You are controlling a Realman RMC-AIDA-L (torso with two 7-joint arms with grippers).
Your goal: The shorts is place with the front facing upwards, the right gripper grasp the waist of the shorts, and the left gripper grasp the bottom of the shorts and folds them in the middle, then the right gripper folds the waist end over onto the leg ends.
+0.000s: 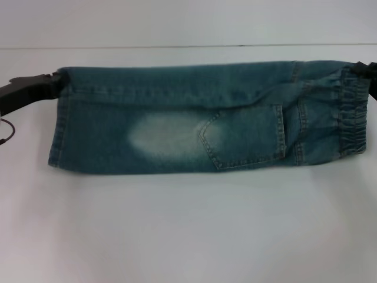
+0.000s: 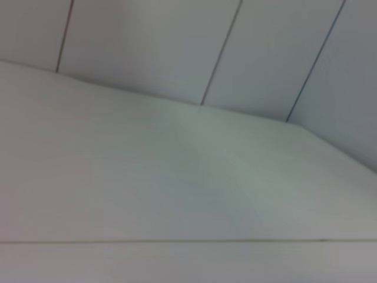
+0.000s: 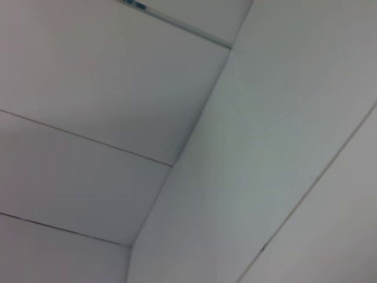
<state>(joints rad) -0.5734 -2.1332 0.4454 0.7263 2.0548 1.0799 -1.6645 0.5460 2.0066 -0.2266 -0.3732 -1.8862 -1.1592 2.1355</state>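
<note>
Black left gripper (image 1: 35,85) (thin reddish cable below).

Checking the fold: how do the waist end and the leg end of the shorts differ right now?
The waist end is gathered and puckered with elastic; the leg end lies flat with a stitched hem. The waist end sits by the right gripper, the leg end by the left gripper. Both are the same blue denim.

I am looking at what seems a bare test booth or lab rather than a home: a plain white table (image 1: 188,230) is filling my head view. Both wrist cameras are showing only white wall panels (image 3: 88,76) with thin dark seams, meeting at a corner.
</note>
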